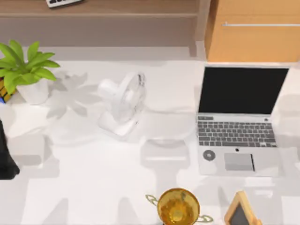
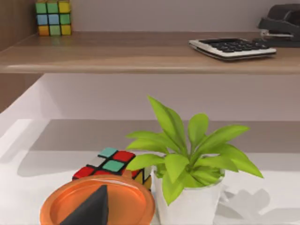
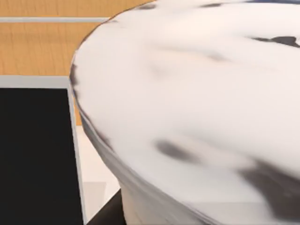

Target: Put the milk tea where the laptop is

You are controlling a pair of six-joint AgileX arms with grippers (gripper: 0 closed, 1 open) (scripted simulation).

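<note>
Milk tea (image 3: pixel 197 108) looms beside laptop (image 1: pixel 239 119) screen's edge.

laptop (image 1: pixel 239 126) on counter (image 1: pixel 93 187) at right | fan (image 1: pixel 123 103) left of it | plant (image 2: pixel 187 168) far left, cube (image 2: pixel 112 164) beside it | trophy (image 1: pixel 178 206) near front edge

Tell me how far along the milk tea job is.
Nothing looks done: no cup stands on the open laptop at the table's right. In hand: the right wrist camera is close against a white cup, probably the milk tea, near the laptop's screen. Left: setting it at the laptop. Left arm idles at the left edge.
</note>
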